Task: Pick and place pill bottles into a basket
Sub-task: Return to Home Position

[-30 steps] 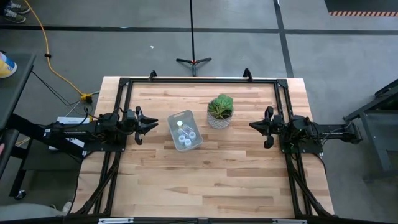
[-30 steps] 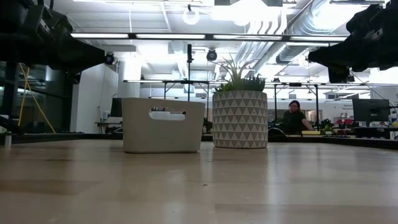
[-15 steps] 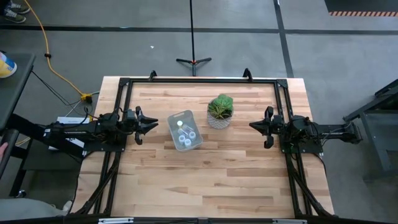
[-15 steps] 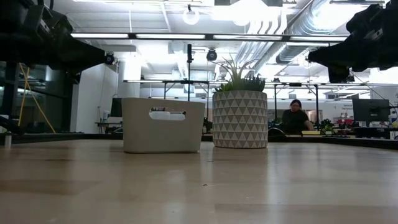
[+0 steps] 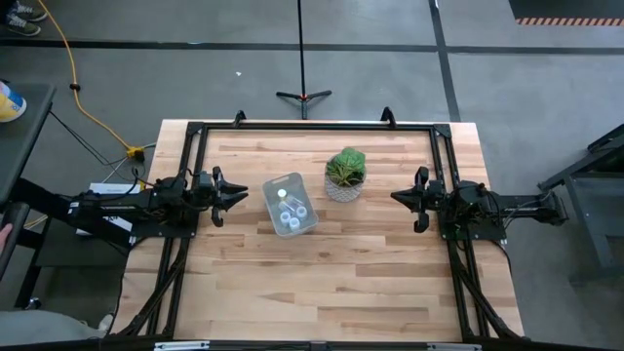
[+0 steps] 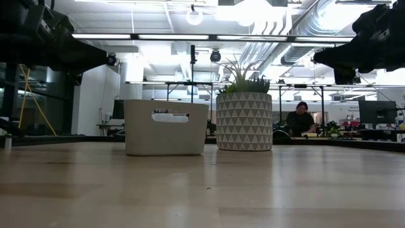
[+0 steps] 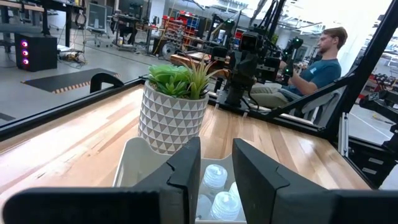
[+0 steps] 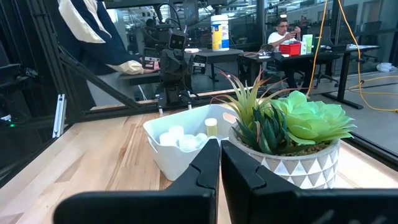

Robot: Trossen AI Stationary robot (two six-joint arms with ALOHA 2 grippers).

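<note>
Pill bottles (image 5: 291, 220) lie clustered inside the basket (image 5: 270, 191), their pale caps showing from above, one of them greenish-tinted. The basket stands on the table (image 5: 341, 283) a little left of centre. Just beside it is a white patterned pot (image 5: 341, 187) holding a green plant, and the two are close but not touching.

The left gripper (image 5: 241, 195) hangs above the left side of the table, pointing at the basket from nearby without touching it. Its jaws stand slightly apart with nothing between them. The right gripper (image 5: 396, 197) hovers over the right side, facing the pot and well clear of it, its jaws drawn together and holding nothing. Far back in the room beyond the table, a person (image 6: 300, 119) is seated.
</note>
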